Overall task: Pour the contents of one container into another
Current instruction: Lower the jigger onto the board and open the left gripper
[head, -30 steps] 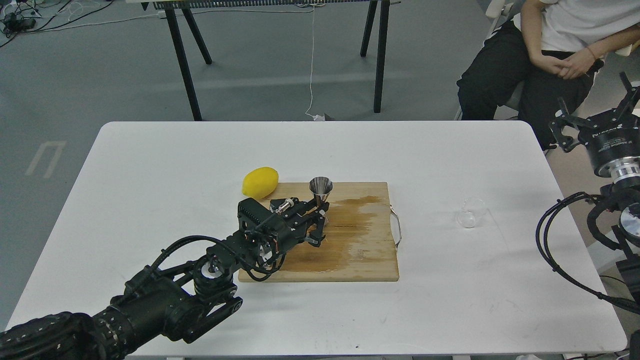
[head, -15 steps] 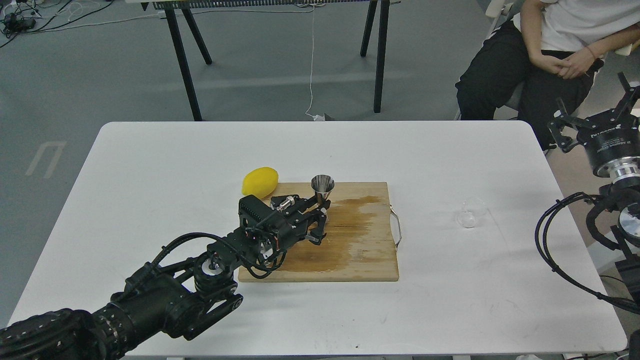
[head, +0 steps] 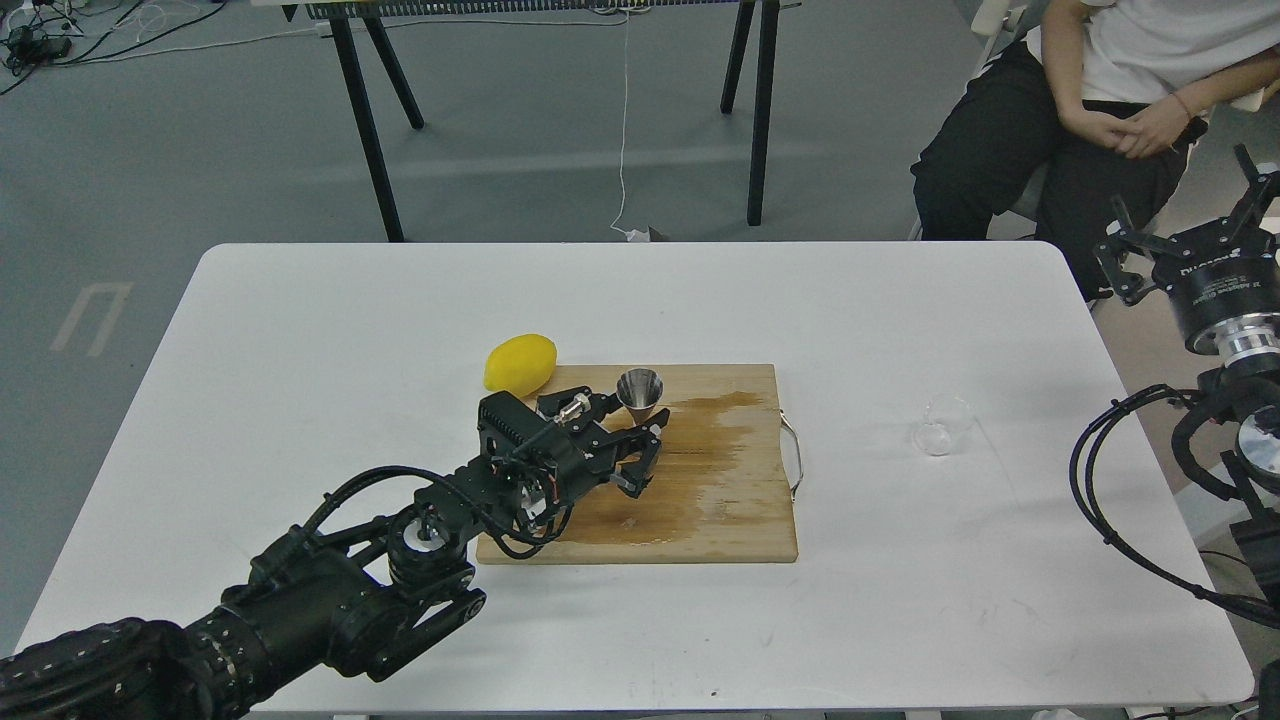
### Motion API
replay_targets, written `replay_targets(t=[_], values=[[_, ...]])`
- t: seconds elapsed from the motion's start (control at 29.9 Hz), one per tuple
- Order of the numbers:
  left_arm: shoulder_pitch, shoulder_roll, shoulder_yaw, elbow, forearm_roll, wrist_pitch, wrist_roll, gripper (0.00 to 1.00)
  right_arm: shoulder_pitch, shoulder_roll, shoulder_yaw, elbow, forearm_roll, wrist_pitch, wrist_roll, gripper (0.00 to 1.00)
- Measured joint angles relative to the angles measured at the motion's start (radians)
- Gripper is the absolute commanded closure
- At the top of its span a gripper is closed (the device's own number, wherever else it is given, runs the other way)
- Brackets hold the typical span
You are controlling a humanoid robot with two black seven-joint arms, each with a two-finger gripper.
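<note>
The steel jigger [head: 639, 390] stands upright on the wooden cutting board [head: 720, 500], near its back edge. My left gripper [head: 634, 420] is open at the jigger, with one finger on its left and the other on its near right side. The clear glass cup [head: 942, 424] rests on the white table to the right of the board, far from both grippers. My right gripper [head: 1185, 215] is open, raised beyond the table's right edge and holding nothing.
A yellow lemon [head: 520, 364] lies at the board's back left corner, just behind my left wrist. The board has a wet patch [head: 715, 450] and a metal handle [head: 795, 455] on its right side. A seated person [head: 1090, 90] is at the back right.
The jigger has dropped a little onto the board, and my left gripper's fingers have spread apart from around it. The right arm and the glass cup have not moved.
</note>
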Motion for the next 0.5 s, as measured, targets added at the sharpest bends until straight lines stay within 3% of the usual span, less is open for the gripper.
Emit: replay_targets(t=[0.07, 0.1, 0.3, 0.5], values=[[0.000, 0.000, -0.004, -0.003, 0.000, 0.007, -0.001, 0.09, 0.000, 0.000, -0.002, 0.000, 0.000, 0.000, -0.002, 0.00], [0.000, 0.001, -0.006, -0.005, 0.000, 0.016, -0.002, 0.05, 0.000, 0.000, -0.003, 0.000, 0.000, 0.000, -0.004, 0.00], [-0.007, 0.005, -0.010, -0.011, 0.000, 0.119, -0.022, 0.01, 0.000, 0.000, -0.006, 0.001, 0.000, 0.000, -0.009, 0.00], [-0.031, 0.025, -0.012, -0.014, 0.000, 0.136, -0.057, 0.00, 0.000, -0.001, -0.006, 0.001, 0.000, 0.000, -0.009, 0.00]])
